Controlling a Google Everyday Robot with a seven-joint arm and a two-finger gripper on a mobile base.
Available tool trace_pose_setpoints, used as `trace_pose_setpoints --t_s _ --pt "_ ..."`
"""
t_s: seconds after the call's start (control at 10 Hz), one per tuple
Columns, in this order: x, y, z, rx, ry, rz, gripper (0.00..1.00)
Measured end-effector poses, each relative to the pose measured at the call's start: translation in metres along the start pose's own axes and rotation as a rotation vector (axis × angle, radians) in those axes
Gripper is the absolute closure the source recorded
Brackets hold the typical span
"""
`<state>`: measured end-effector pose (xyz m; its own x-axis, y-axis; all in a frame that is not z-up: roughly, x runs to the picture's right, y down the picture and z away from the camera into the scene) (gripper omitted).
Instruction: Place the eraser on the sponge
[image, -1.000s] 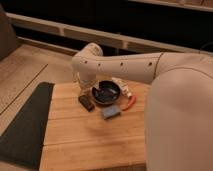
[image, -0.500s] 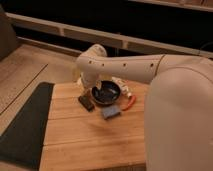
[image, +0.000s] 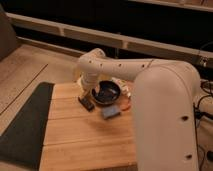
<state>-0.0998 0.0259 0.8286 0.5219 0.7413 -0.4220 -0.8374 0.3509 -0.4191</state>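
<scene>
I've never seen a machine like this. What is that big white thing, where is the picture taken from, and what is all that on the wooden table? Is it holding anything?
The big white shape is a robot's arm. It comes in from the right foreground, reaches left and bends down to the table. There is only one picture, taken from above and looking down past the arm at a wooden table. At the arm's tip is its claw, the part that grasps. It hangs low by the left edge of a round dark pan, right over a small dark eraser. I cannot tell whether it has hold of the eraser. In front of the pan lies a blue-grey sponge, with an orange stick just to its right. A dark mat lies along the left of the wood.
</scene>
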Motion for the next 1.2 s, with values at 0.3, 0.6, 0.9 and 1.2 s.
trace_pose_setpoints --t_s 0.3,0.6,0.9,1.2 --pt "-0.019 0.014 0.019 -0.056 0.044 -0.09 0.35" --pt "-0.021 0.014 0.021 -0.062 0.046 -0.096 0.35" --pt "-0.016 0.012 0.024 -0.05 0.068 -0.109 0.35" --pt "-0.02 0.021 0.032 -0.041 0.093 -0.155 0.35"
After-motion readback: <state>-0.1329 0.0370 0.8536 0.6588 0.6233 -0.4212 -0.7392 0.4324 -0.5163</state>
